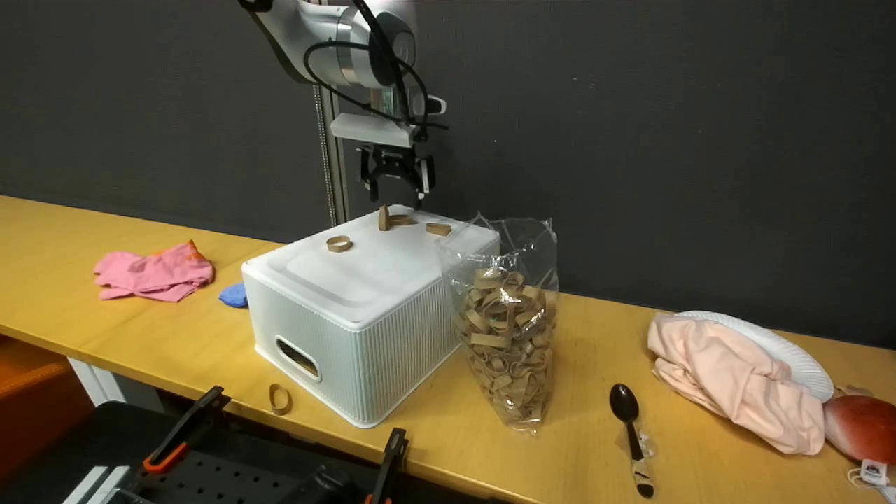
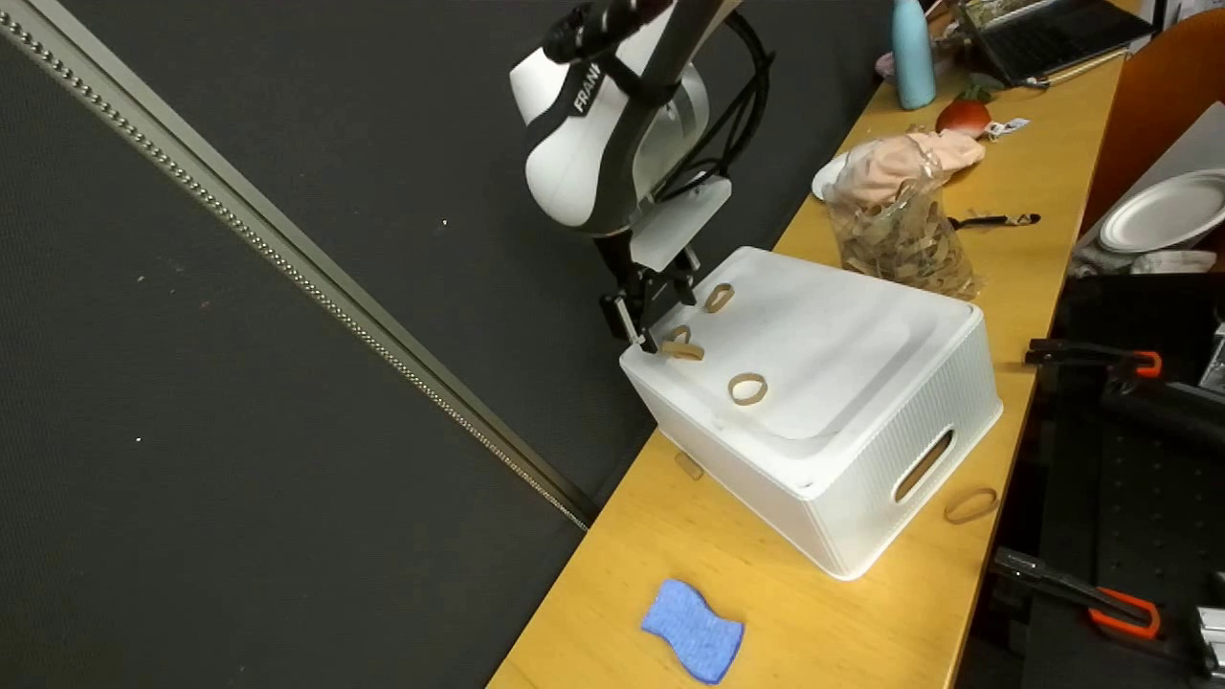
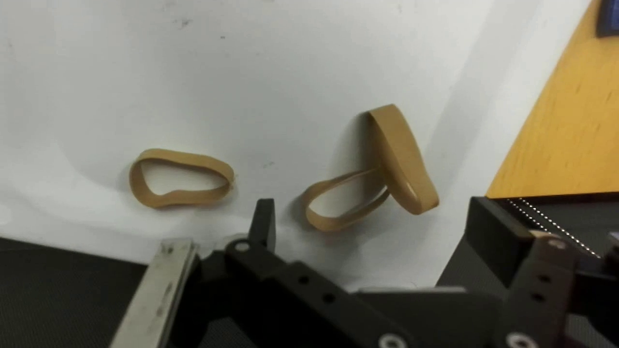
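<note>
A: How does the hand point(image 1: 397, 193) look?

B: Released and spread wide, holding nothing, above the far end of the white box point(image 1: 406, 371).

A: What is nearest to it?

B: An upright band point(image 3: 406, 164), tan like the lying band point(image 3: 333, 224) it seems to touch. A lone band point(image 3: 186, 159) near those two and a fourth band point(image 1: 339, 249) farther off make four on the box.

A: Any more?

B: Two on the counter point(image 1: 574, 455): a front band point(image 1: 273, 397) near the edge and a faint band point(image 2: 695, 475) beside the box. The clear bag point(image 1: 518, 245) holds a heap too overlapped to count.

A: What stands about?

B: That bag, blocking part of the box's side in an exterior view. Farther out lie one black spoon point(image 1: 633, 437), one pink cloth point(image 1: 154, 276), one blue sponge point(image 2: 694, 632) and one peach cloth point(image 1: 735, 385).

A: What is hard to make out?

B: The white plate point(image 1: 791, 352) lies mostly hidden by the peach cloth. The red round thing point(image 1: 861, 428) beside it is cut off in an exterior view.
</note>
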`<action>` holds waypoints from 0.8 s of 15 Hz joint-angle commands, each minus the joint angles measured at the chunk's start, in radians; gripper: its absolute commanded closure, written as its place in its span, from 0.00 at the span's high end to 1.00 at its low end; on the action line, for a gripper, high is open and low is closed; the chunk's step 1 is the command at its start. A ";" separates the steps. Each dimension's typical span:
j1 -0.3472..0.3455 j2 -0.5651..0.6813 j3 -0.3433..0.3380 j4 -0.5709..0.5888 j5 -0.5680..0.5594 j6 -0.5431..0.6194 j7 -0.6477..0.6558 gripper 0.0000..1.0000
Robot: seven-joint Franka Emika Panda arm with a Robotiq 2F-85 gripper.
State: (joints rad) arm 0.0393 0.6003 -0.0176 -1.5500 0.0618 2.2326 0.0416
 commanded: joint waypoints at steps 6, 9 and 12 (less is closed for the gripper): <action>-0.022 -0.010 -0.021 -0.014 -0.023 -0.054 0.027 1.00; -0.019 -0.011 -0.011 -0.027 -0.018 -0.028 0.019 1.00; -0.004 -0.015 0.000 -0.038 -0.021 -0.017 0.022 1.00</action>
State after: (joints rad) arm 0.0259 0.6009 -0.0328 -1.5688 0.0585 2.1985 0.0524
